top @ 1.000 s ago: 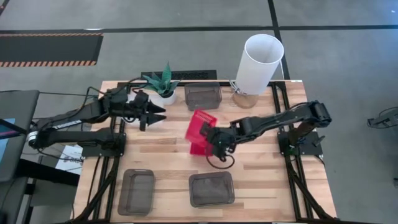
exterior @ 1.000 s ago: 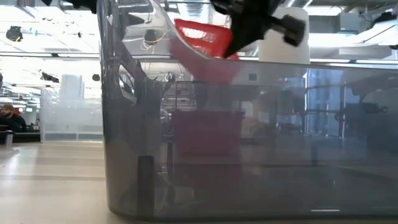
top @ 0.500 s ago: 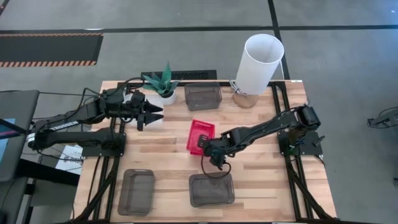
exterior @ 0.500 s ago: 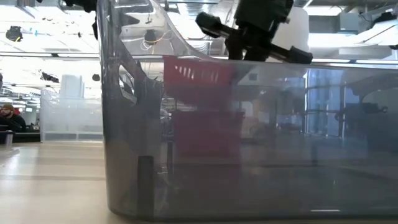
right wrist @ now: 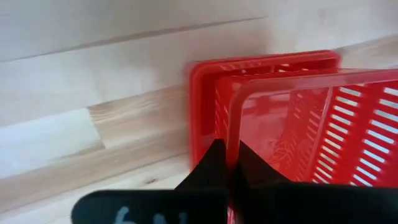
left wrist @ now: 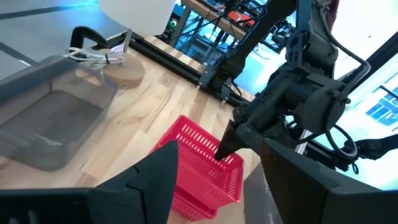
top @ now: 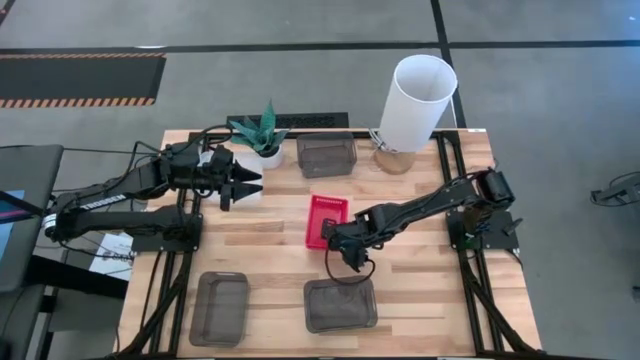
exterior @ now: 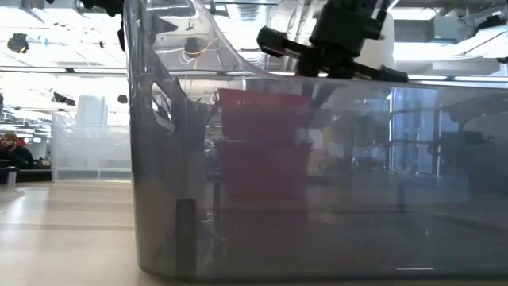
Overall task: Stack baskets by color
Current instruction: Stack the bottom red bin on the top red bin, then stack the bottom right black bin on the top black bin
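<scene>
- Lowering done: the upper red basket (top: 327,221), tilted aloft a second ago, now sits on top of a second red basket (right wrist: 264,62) mid-table.
- Right gripper (top: 336,238) stays pinched shut on its rim; release remains.
- Left gripper (top: 250,183) waits open near the table's far-left corner.

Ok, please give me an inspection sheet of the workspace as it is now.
Surface: wooden table.
Job's things: red baskets, one held on top of another, mid-table; three grey baskets apart.
Clutter: white cylinder, plant pot at far edge.
Grippers: right gripper shut on upper red basket's rim; left gripper open, empty, beside plant.
Cables: white bundle by cylinder base.
Surroundings: grey floor, striped mat.
</scene>
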Controlling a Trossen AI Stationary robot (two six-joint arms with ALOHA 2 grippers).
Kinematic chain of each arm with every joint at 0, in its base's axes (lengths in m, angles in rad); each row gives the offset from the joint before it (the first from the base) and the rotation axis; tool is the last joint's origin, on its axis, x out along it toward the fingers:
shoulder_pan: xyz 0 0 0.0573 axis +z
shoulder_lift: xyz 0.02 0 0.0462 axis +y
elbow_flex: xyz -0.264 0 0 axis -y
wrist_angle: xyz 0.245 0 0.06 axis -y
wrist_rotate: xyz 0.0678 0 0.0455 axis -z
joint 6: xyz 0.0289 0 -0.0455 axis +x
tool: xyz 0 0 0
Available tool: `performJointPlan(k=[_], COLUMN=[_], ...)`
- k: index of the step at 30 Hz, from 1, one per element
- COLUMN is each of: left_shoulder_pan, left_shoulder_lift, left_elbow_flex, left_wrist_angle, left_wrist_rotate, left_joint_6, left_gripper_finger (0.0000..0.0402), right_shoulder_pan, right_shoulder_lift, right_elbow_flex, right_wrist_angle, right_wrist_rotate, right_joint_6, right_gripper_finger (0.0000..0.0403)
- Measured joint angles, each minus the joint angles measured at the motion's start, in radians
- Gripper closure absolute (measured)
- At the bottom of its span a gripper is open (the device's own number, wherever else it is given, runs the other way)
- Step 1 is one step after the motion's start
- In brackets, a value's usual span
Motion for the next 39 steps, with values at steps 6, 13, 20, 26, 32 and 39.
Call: performJointPlan(k=[6,13,20,26,32,39], left_shoulder_pan=[0.0,0.0,0.0,0.0,0.0,0.0], left_shoulder_lift=[0.0,0.0,0.0,0.0,0.0,0.0], left_elbow_flex=[0.0,0.0,0.0,0.0,0.0,0.0], left_wrist_angle=[0.0,0.001,0.001,0.001,0.001,0.001], left_wrist_rotate=[0.0,-0.001,-0.001,-0.002,-0.004,-0.004], left_joint_6=[0.008,0.012,0.012,0.012,0.029,0.035], left_gripper_finger=[0.0187,0.0187,0.0187,0.0187,0.0187,0.0187], right_shoulder_pan=[-0.006,-0.013,-0.013,-0.014,-0.013,-0.01], right_shoulder_lift=[0.007,0.007,0.007,0.007,0.007,-0.011], right_elbow_flex=[0.0,0.0,0.0,0.0,0.0,0.0], right_wrist_angle=[-0.021,-0.024,-0.019,-0.003,0.01,0.003], right_wrist_rotate=[-0.011,-0.025,-0.029,-0.03,-0.03,0.0], right_joint_6=[0.0,0.019,0.019,0.051,0.115,0.175], right_gripper_finger=[0.0394,0.0367,0.0348,0.0332,0.029,0.0214])
